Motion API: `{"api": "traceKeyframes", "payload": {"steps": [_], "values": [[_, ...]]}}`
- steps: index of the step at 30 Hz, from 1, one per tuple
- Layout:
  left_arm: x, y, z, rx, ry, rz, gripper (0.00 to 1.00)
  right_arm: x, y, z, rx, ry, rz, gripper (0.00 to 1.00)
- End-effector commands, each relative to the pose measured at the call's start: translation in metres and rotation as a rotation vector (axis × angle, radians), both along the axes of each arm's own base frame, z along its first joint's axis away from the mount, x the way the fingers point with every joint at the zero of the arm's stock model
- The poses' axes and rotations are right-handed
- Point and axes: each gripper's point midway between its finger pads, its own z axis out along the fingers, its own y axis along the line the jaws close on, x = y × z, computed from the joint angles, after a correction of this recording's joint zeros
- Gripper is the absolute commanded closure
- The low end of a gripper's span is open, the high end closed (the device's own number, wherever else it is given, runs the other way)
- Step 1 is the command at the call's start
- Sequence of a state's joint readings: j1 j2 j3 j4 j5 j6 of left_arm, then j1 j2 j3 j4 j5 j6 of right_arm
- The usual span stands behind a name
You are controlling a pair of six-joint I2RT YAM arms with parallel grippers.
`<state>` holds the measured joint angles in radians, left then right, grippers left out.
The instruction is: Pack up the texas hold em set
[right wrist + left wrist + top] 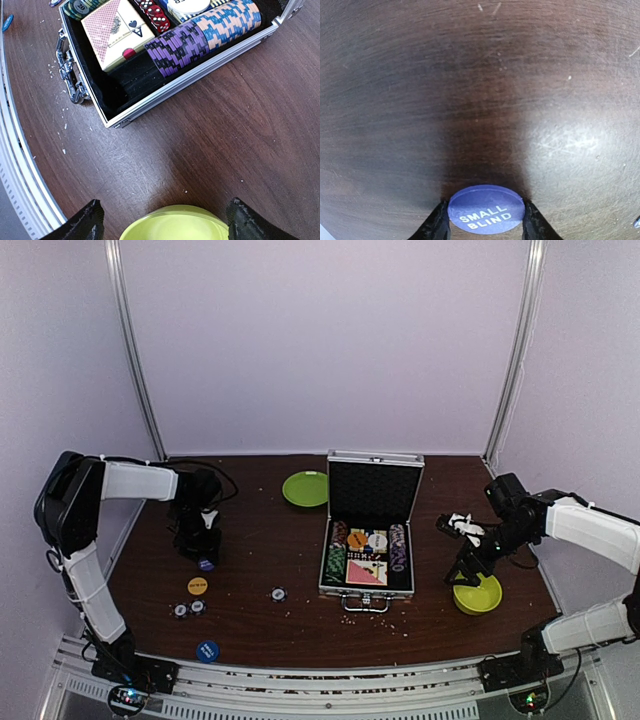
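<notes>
The silver case stands open mid-table, lid up, holding striped chips, card decks and a white disc. My left gripper is shut on the purple "SMALL BLIND" disc, low over the table left of the case; both fingers press its edges. An orange disc, a blue disc and loose chips lie on the table, with one more chip nearer the case. My right gripper is open wide over the yellow-green bowl, right of the case.
A flat green plate lies behind the case on its left. The yellow-green bowl sits at the right front. The case's latches face the table's near edge, where a metal rail runs. Crumbs dot the wood.
</notes>
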<state>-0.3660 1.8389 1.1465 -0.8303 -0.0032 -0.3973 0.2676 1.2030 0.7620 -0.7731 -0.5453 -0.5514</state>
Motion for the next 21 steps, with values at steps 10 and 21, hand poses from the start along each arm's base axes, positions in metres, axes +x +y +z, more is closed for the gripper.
{"api": "traceKeyframes", "payload": {"steps": [10,21], "values": [[-0.006,-0.108,0.053,-0.189,-0.100,-0.226,0.59,0.005,-0.002,0.004,-0.010,-0.017,-0.009,0.15],[-0.023,-0.278,0.107,-0.436,-0.202,-0.458,0.58,0.006,-0.002,0.006,-0.005,-0.027,-0.014,0.15]]}}
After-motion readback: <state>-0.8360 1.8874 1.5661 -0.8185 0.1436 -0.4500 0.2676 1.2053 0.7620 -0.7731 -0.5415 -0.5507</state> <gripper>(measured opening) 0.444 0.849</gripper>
